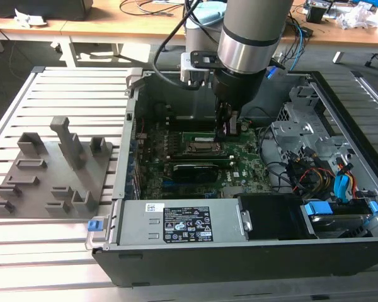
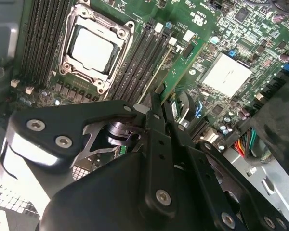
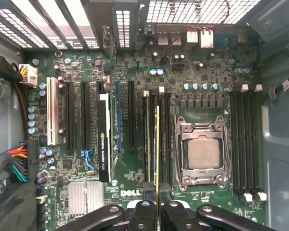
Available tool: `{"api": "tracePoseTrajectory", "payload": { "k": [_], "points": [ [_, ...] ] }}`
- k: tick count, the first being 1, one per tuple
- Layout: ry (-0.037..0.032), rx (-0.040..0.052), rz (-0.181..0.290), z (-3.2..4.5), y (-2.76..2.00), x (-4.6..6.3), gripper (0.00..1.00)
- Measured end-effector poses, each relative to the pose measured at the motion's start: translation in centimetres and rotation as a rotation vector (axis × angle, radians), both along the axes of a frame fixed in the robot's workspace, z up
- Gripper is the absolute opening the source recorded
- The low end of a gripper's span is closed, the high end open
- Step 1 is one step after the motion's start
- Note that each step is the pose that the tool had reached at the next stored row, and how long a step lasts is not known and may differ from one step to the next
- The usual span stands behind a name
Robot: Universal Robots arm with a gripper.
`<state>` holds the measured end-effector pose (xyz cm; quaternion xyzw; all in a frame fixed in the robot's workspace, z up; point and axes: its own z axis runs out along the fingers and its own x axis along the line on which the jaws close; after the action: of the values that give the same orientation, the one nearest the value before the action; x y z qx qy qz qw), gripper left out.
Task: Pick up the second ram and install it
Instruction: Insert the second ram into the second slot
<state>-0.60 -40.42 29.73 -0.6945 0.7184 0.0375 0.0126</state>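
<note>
Green ram stick (image 3: 157, 149) is pinched edge-on between the gripper (image 3: 157, 211) fingers, at lower centre of the first wrist view, lined up along the memory slots (image 3: 154, 139) just beside the CPU socket (image 3: 202, 154). Held vertical, probably so its edge drops straight into a slot. In the exterior view the gripper (image 1: 229, 129) sits inside the open case (image 1: 195, 220), upper centre, above the motherboard (image 1: 239, 170).

Exterior view: high, angled down on the open computer case (image 1: 252, 245) and arm, from some way off.
First wrist view: straight down past the gripper (image 3: 157, 211), close over the motherboard (image 3: 207, 62).
Second wrist view: slanted, very close behind the gripper (image 2: 159, 108).
Shared: processor socket (image 3: 201, 154) (image 2: 92, 48) in both wrist views.
</note>
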Motion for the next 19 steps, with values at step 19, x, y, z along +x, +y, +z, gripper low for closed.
{"api": "tracePoseTrajectory", "payload": {
  "k": [19],
  "points": [
    [0.0004, 0.0564, 0.025, -1.53, 1.53, -0.5, 0.14]
  ]
}}
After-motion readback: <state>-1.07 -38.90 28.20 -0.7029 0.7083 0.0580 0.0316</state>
